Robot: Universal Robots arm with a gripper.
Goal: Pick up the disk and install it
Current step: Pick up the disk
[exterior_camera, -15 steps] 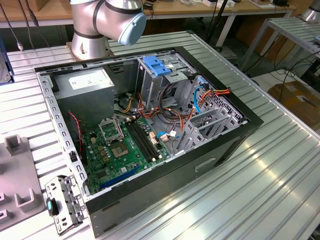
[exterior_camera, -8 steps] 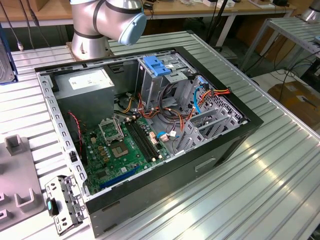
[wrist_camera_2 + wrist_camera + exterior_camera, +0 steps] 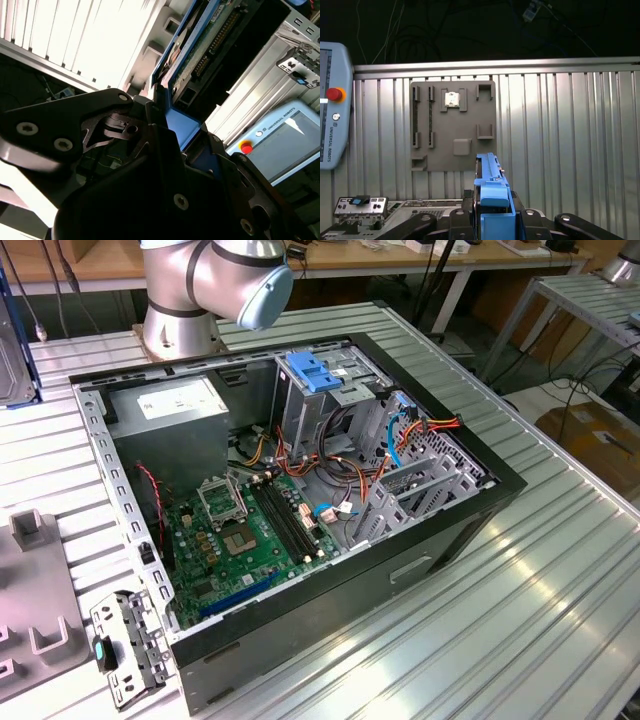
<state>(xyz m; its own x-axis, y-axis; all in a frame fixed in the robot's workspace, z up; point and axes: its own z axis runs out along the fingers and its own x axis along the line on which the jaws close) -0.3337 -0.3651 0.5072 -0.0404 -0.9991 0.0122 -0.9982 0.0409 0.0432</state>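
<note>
Pincer (image 3: 492, 216) closed tight around disk (image 3: 489, 172) with blue rails. Disk held on edge in air over bench (image 3: 560, 125). Grey tray (image 3: 452, 125) near bench edge. Open computer case (image 3: 300, 490) at bench middle.

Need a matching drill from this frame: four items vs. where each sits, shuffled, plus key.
Things:
A disk
B circuit board
C blue latch
D grey tray

Places:
1 on top of the drive cage
2 flat on the ribbed table
3 clamped in the claw
4 inside the computer case

Pairs: A-3, B-4, C-1, D-2
</note>
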